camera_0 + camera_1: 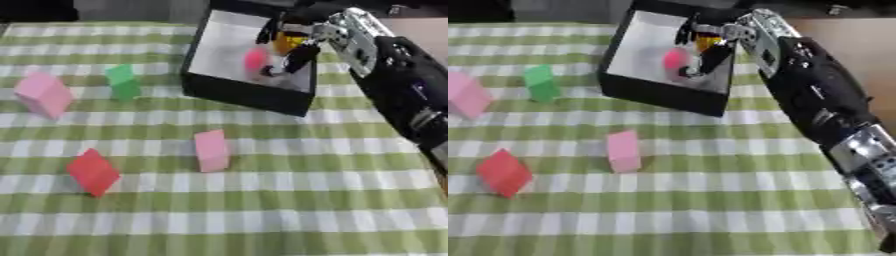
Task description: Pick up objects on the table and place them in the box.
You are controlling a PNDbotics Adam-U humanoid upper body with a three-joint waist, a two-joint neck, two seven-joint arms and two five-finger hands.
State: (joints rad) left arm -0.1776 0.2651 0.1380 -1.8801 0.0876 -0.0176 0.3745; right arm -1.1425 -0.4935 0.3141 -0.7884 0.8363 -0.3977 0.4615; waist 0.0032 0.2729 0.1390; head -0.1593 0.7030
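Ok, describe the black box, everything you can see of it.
The box is open-topped, with black walls and a pale, whitish floor, apparently rigid card or plastic. It sits askew on the green checked cloth near the table's far edge. Inside lie a pink piece and something orange-yellow. The right hand reaches over its far right corner; whether it touches the box is unclear.

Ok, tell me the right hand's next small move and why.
Probably draw back from the box, as the fingers are already open. The right hand is over the black box with a white floor, and the orange-yellow object between its fingers is already inside the walls. Four blocks wait on the checked cloth.
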